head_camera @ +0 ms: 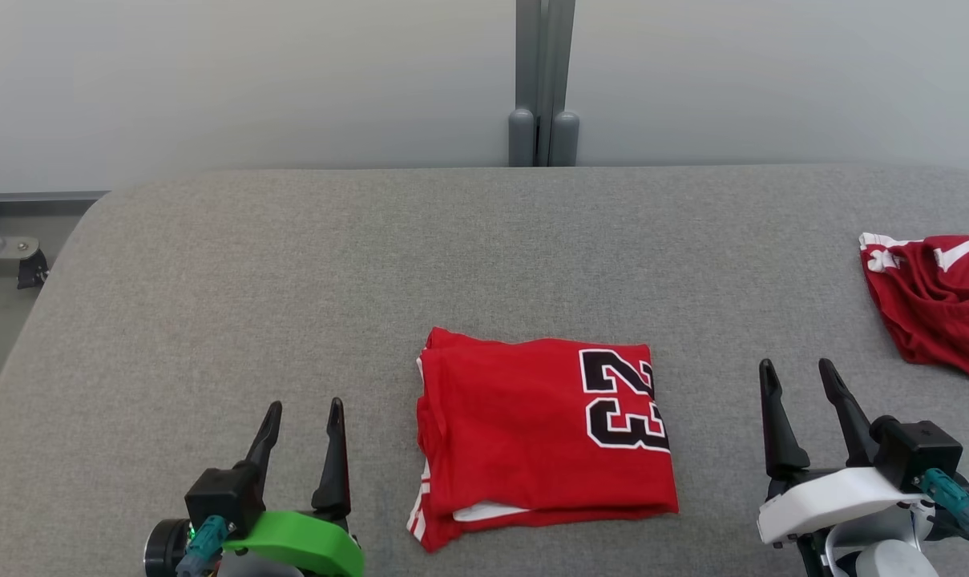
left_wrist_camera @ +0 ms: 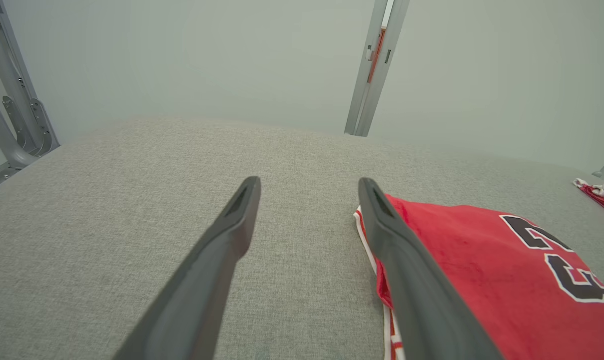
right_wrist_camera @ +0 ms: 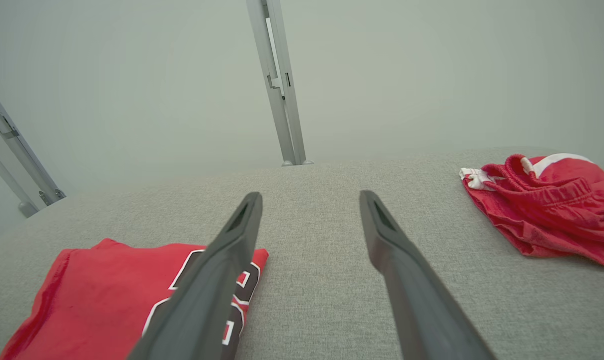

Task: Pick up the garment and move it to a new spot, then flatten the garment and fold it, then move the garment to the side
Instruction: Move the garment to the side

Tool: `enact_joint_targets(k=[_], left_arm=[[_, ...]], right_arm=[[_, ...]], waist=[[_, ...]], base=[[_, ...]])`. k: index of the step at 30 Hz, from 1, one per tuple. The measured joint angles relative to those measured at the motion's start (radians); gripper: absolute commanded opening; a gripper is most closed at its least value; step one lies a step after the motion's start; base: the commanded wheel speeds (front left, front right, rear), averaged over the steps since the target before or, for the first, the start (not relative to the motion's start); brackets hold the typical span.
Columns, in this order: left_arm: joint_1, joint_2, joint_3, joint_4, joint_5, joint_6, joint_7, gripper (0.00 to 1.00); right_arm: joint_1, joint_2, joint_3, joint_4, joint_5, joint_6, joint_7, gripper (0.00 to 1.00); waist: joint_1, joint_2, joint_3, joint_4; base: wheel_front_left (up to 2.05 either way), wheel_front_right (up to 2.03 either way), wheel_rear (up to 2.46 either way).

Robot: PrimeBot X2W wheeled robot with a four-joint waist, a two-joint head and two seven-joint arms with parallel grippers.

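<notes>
The garment [head_camera: 532, 429] is a red jersey with a black "23", folded into a neat rectangle near the front middle of the grey padded table [head_camera: 292, 264]. To its left my left gripper [head_camera: 304, 410] hovers open and empty, apart from the cloth. On the other side my right gripper [head_camera: 798, 370] is open too, holding nothing. From the left wrist the garment [left_wrist_camera: 481, 270] lies right of the gripper [left_wrist_camera: 309, 182], partly behind one finger. The right wrist view has the garment [right_wrist_camera: 92, 295] at lower left of that gripper [right_wrist_camera: 310, 196].
A second red garment [head_camera: 941, 300] with white trim lies crumpled at the table's right edge, also seen as the crumpled garment [right_wrist_camera: 546, 205] in the right wrist view. A grey post [head_camera: 542, 80] stands behind the table against a pale wall. Bare grey surface spreads left and back.
</notes>
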Motion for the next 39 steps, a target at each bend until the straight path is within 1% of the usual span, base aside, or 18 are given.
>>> enact_joint_targets(k=[8, 14, 17, 21, 23, 28, 33, 39], left_arm=[[0.001, -0.01, 0.01, 0.009, 0.019, -0.015, 0.0, 1.0], [0.001, -0.013, 0.021, 0.01, 0.024, -0.018, 0.0, 1.0], [0.002, -0.014, 0.023, 0.011, 0.027, -0.021, 0.0, 1.0], [0.002, -0.016, 0.023, 0.013, 0.031, -0.025, 0.0, 1.0], [0.001, -0.017, 0.021, 0.014, 0.031, -0.026, 0.0, 1.0], [-0.003, -0.018, 0.016, 0.014, 0.031, -0.026, 0.0, 1.0], [-0.021, -0.018, 0.007, 0.008, 0.018, -0.022, 0.0, 1.0], [-0.035, -0.019, -0.004, 0.0, 0.002, -0.014, 0.0, 1.0]], right_arm=[[0.002, 0.0, 0.007, 0.011, 0.001, 0.0, -0.005, 1.0], [0.002, 0.0, 0.005, 0.021, 0.001, 0.0, -0.007, 1.0], [0.002, 0.0, 0.001, 0.033, -0.001, 0.0, 0.012, 1.0], [-0.005, 0.001, 0.004, 0.072, 0.016, 0.0, 0.099, 1.0], [-0.022, 0.001, 0.011, 0.091, 0.043, 0.0, 0.153, 1.0], [-0.089, -0.001, 0.055, 0.107, 0.08, 0.0, 0.302, 1.0], [-0.136, -0.039, 0.092, 0.126, 0.128, 0.0, 0.429, 1.0], [-0.169, -0.074, 0.109, 0.165, 0.18, 0.0, 0.52, 1.0]], waist=[[0.0, 0.0, -0.004, 0.003], [0.0, 0.0, -0.003, 0.006], [0.0, 0.0, 0.0, 0.007], [0.0, 0.0, 0.007, 0.012], [0.0, 0.0, 0.013, 0.017], [0.0, 0.0, 0.039, 0.035], [0.0, 0.0, 0.066, 0.068], [0.0, 0.0, 0.096, 0.113]], base=[[0.0, 0.0, 0.0], [0.0, 0.0, 0.0], [0.0, 0.0, 0.0], [0.0, 0.0, 0.0], [0.0, 0.0, 0.0], [0.0, 0.0, 0.0], [0.0, 0.0, 0.0], [0.0, 0.0, 0.0]])
